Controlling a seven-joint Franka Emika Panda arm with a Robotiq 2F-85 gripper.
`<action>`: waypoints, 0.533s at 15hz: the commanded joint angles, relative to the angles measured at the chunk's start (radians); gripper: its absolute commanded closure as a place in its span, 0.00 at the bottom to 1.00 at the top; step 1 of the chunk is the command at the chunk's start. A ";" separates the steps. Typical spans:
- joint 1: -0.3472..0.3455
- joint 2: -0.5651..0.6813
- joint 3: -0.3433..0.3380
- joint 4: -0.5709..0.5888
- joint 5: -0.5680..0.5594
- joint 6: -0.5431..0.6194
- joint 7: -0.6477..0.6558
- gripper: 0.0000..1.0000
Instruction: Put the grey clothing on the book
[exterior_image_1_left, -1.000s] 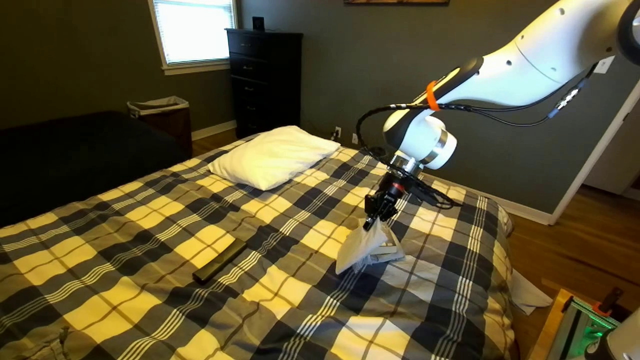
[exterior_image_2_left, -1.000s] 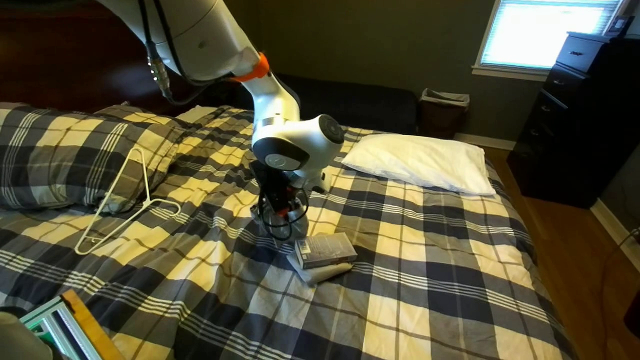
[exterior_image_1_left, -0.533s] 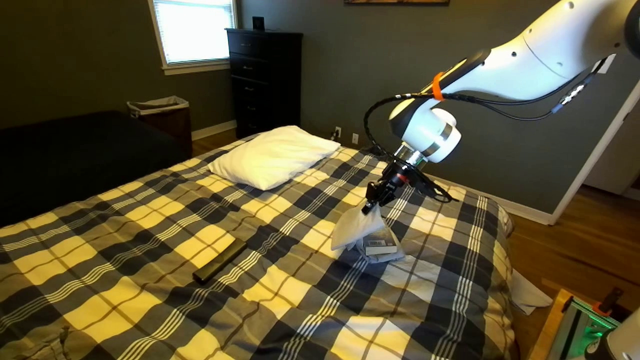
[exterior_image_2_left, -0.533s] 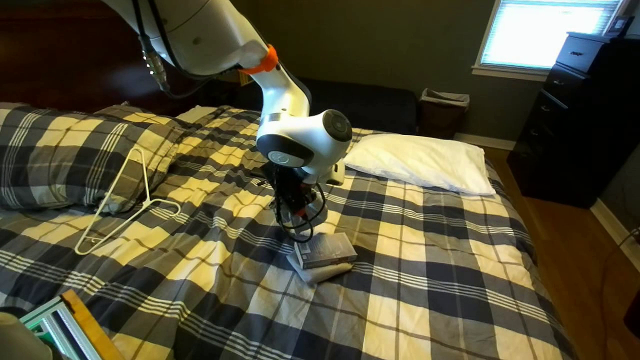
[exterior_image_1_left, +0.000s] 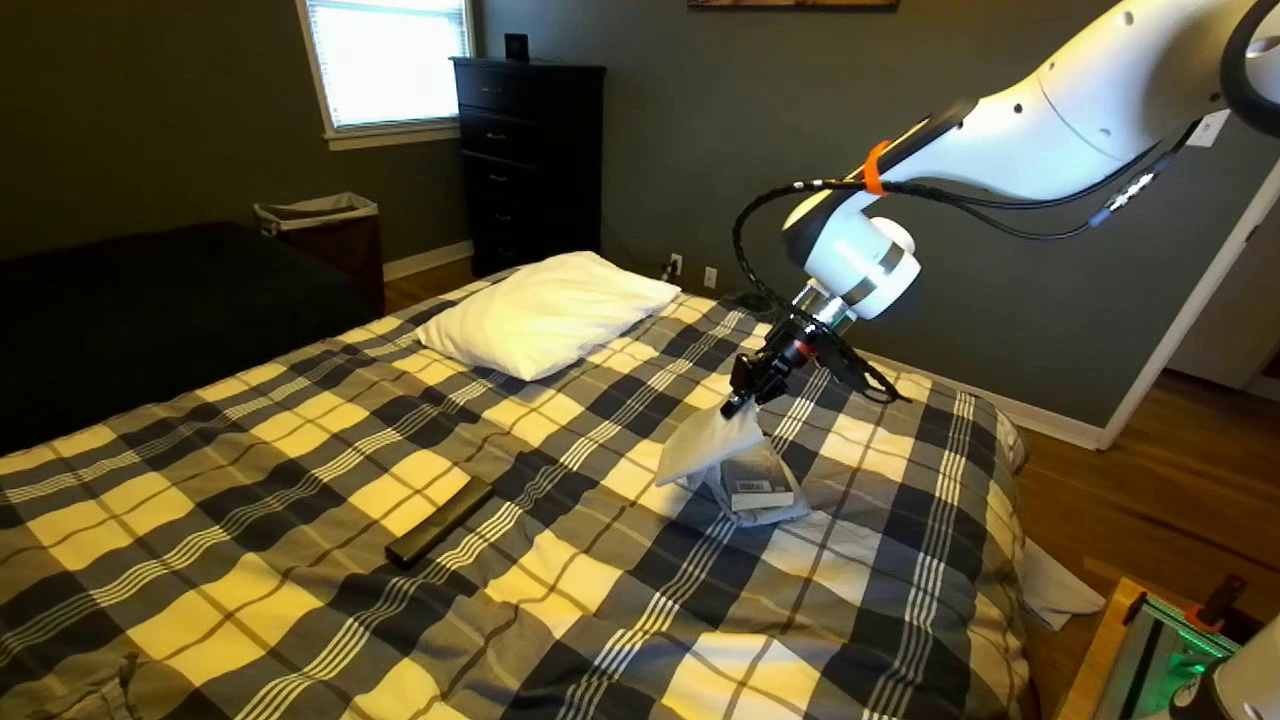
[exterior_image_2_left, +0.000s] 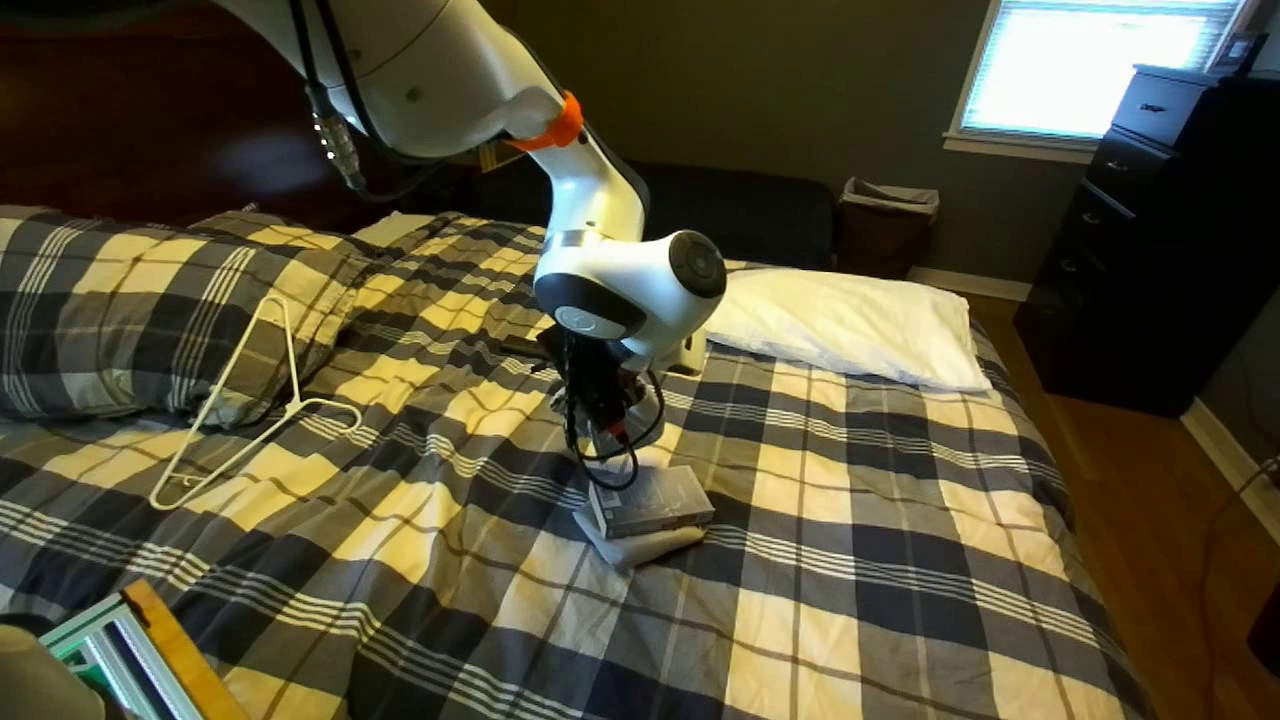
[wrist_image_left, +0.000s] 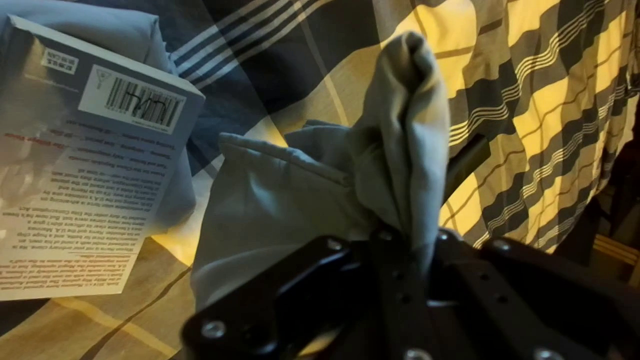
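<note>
Grey clothing (wrist_image_left: 280, 200) hung from the gripper (wrist_image_left: 414, 242), pinched between its fingers below and right of the wrist view's centre; the book (wrist_image_left: 105, 175) lay at far left, on pale folded fabric (wrist_image_left: 115, 27).

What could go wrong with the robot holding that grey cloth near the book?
The gripper pinches the grey cloth in one bunched spot, so it may land crumpled or partly off the book. The book lies on folded fabric, probably a soft base, so a nudge might tilt or shift it.
</note>
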 joint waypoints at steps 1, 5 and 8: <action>0.004 0.027 -0.017 0.016 -0.012 -0.074 -0.026 0.98; -0.019 0.072 -0.036 0.046 -0.003 -0.189 -0.067 0.98; -0.009 0.109 -0.083 0.054 -0.039 -0.181 0.007 0.98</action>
